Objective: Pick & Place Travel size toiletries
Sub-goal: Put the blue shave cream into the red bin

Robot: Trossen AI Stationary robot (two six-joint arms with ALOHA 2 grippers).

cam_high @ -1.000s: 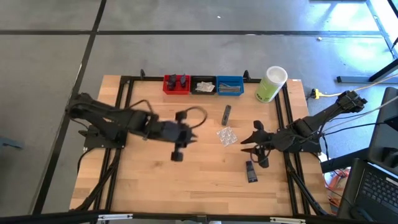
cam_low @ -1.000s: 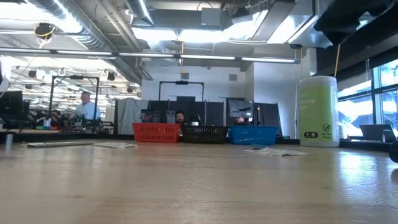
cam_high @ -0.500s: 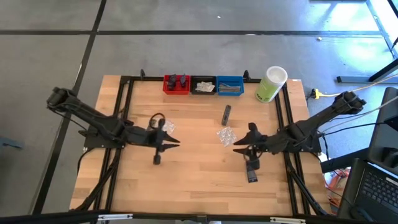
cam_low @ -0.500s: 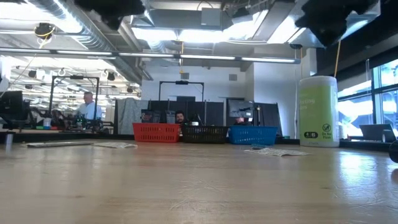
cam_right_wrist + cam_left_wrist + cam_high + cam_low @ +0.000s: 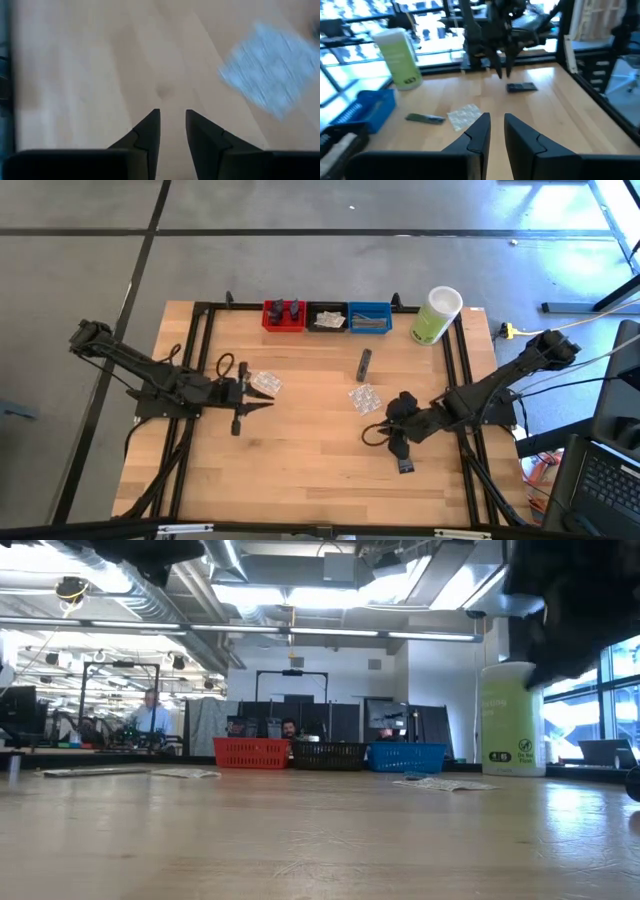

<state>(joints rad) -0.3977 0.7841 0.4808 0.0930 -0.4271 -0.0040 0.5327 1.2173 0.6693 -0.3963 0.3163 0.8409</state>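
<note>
**High view.** Four toiletries lie loose on the table (image 5: 300,470). One clear packet (image 5: 263,383) is just beside the left gripper (image 5: 262,402). A second clear packet (image 5: 365,398) lies ahead of the right gripper (image 5: 390,436). One grey sachet (image 5: 364,364) lies beyond that second packet, and one dark tube (image 5: 404,462) lies just beside the right jaws. There are three bins. The red bin (image 5: 284,316) holds two dark tubes, the black bin (image 5: 327,317) pale packets and the blue bin (image 5: 370,317) grey sachets. One green container (image 5: 436,315) stands near them. How the right jaws stand cannot be told from this height.

**Low view.** The three bins and the container stand in a row, and a packet (image 5: 440,783) lies flat in front of them. Only this view shows two people (image 5: 150,718) in the room behind. The grippers are just dark shapes at the top.

**Left wrist view.** The left gripper (image 5: 496,116) has its jaws a narrow slit apart, with nothing between them. Ahead of them lie one packet (image 5: 464,116), the sachet (image 5: 425,118) and the tube (image 5: 522,87). The right arm's gripper (image 5: 502,70) hangs over the tube.

**Right wrist view.** The right gripper (image 5: 172,112) has its jaws nearly together over bare wood and holds nothing. One packet (image 5: 270,85) lies ahead and to one side.

**A second ago.** The left gripper reached out over mid-table and hid the packet beneath it. The right jaws stood wider.
</note>
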